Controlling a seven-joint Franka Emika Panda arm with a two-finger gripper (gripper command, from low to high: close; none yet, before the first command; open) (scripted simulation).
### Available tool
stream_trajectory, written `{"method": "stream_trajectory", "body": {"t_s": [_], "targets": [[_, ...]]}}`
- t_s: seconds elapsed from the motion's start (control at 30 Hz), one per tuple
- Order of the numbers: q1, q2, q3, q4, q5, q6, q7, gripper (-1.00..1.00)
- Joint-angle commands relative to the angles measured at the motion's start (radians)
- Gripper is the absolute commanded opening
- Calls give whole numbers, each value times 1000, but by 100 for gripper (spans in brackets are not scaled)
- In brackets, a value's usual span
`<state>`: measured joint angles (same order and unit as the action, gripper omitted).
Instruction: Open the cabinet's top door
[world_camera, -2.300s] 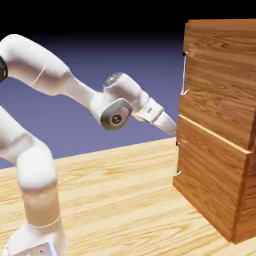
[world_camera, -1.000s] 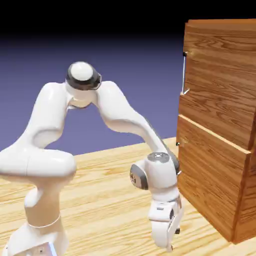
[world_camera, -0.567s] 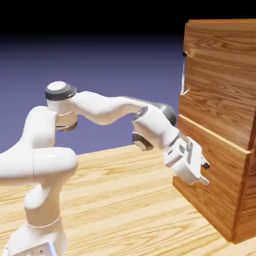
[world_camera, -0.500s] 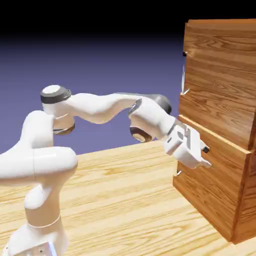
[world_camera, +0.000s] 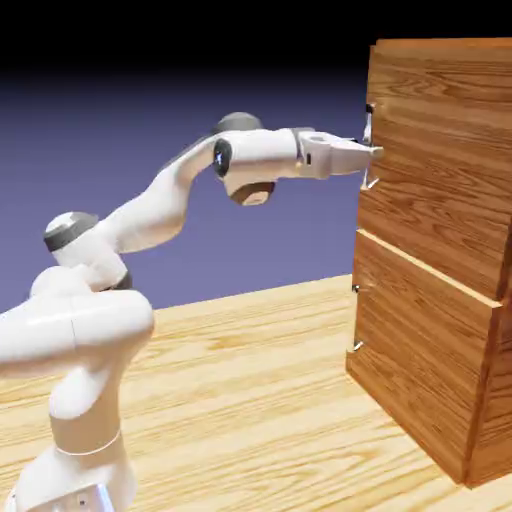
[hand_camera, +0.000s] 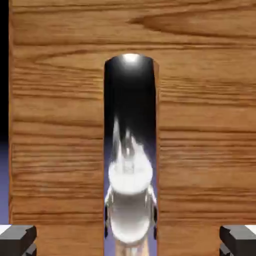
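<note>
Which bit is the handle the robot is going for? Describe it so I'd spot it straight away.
Find the tall wooden cabinet; its front has two stacked panels. On the top door, at its near edge, stands a slim vertical silver handle, right at the hand. The lower door shows only small metal mounts.

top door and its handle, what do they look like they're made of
The top door looks like reddish-brown wood with a smooth, faintly glossy finish: horizontal grain bands and a knot-like swirl show in the hand view. Its handle looks like polished metal, probably chrome or steel, since it mirrors dark and bright patches. Both are rendered, so that is only how they look.
</note>
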<state>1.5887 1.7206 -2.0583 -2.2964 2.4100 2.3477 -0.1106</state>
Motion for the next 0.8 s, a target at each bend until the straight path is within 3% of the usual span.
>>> {"method": "stream_trajectory", "body": {"t_s": [0.0, 0.4, 0.77], "targets": [[20, 0, -10, -36, 17, -38, -30, -100], [166, -81, -198, -400, 40, -553, -326, -100], [85, -266, -432, -523, -149, -1031, -530, -100]]}}
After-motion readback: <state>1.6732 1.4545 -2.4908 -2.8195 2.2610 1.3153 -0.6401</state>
